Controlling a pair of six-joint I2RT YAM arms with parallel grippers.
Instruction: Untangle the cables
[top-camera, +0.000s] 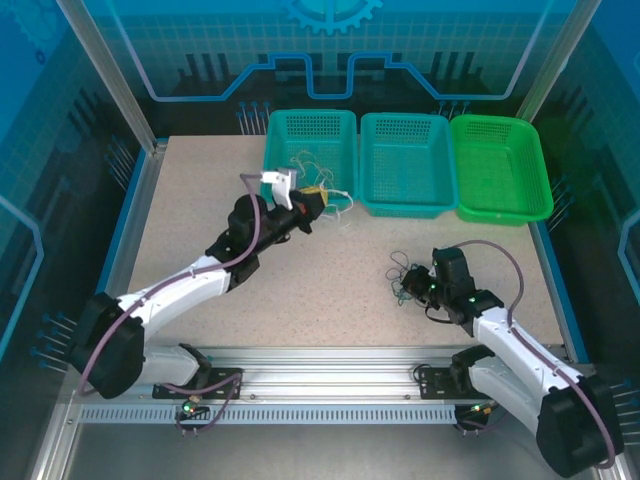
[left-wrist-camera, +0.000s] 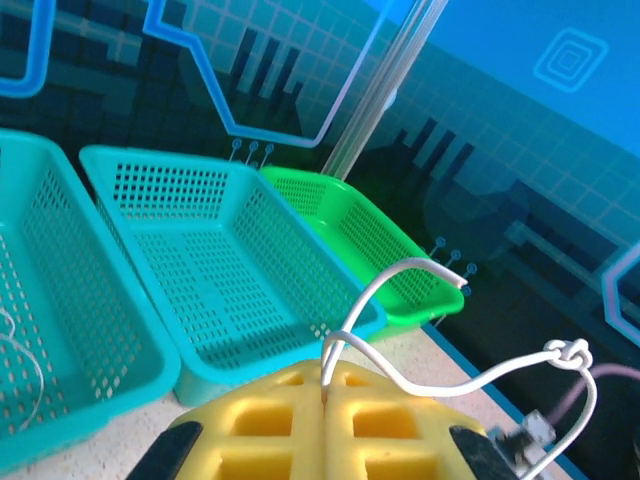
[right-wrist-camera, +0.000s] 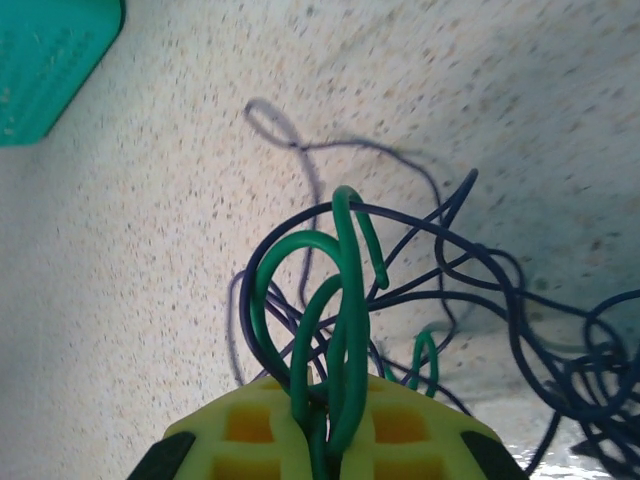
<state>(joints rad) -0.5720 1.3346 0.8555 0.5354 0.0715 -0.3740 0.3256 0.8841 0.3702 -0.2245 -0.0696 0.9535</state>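
Speckled table (top-camera: 330, 300) underneath; the left tool (left-wrist-camera: 326, 398) is clenched on a pale cable (left-wrist-camera: 410, 263), the right tool (right-wrist-camera: 322, 425) clenched on green cable (right-wrist-camera: 352, 300) among dark purple cables (top-camera: 403, 272).

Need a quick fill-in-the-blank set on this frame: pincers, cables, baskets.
1. The left pincer is shut on the white cable near the teal baskets, which number ____.
2. The right pincer is shut on the green cable, tangled among dark purple cables on the ____.
3. The rightmost basket is coloured ____.
Missing: two; table; green.
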